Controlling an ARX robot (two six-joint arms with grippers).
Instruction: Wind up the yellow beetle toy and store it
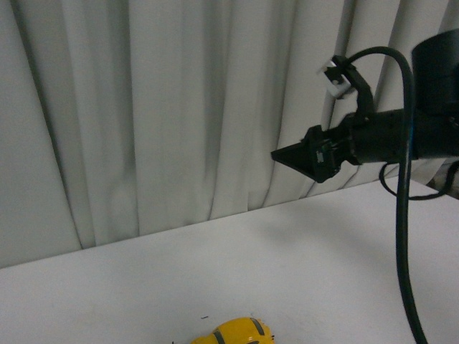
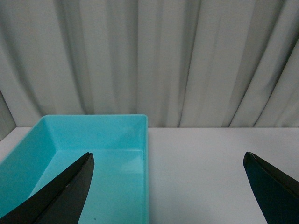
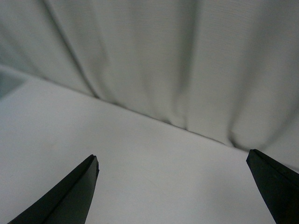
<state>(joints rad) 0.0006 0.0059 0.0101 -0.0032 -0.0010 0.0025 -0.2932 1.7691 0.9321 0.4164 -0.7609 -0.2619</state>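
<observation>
The yellow beetle toy (image 1: 233, 333) sits on the near part of the white table (image 1: 287, 251). The right gripper (image 3: 172, 156) hangs above the table, its jaws spread wide and empty. The left gripper (image 2: 168, 156), also spread wide and empty, faces a turquoise bin (image 2: 93, 135) standing on the table.

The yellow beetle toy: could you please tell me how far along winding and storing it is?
Nothing looks done yet: the yellow beetle toy lies loose on the white table. Nothing is in hand: the left gripper and right gripper are both open and empty. Still left: grasping it, winding it, and placing it, presumably in the turquoise bin, which looks empty.
</observation>
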